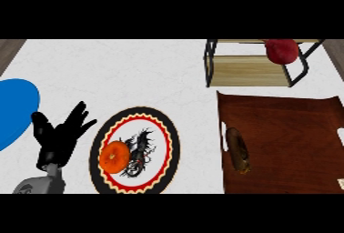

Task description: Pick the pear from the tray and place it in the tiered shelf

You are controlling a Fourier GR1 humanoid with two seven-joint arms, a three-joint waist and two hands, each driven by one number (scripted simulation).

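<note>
Our left hand rests at the lower left with fingers spread and nothing in them, well apart from the pear, which lies at the left side of the brown tray across the counter. Between them we list a round patterned plate bearing an orange fruit; a blue object at far left; the tiered shelf beyond the tray, a red object on it. Pear: elongated, dull brown, dark against the tray.

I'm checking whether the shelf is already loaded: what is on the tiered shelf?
A dark red rounded object sits on the tiered shelf, at its right. The lower wooden board looks bare; what lies behind the object is hidden.
</note>
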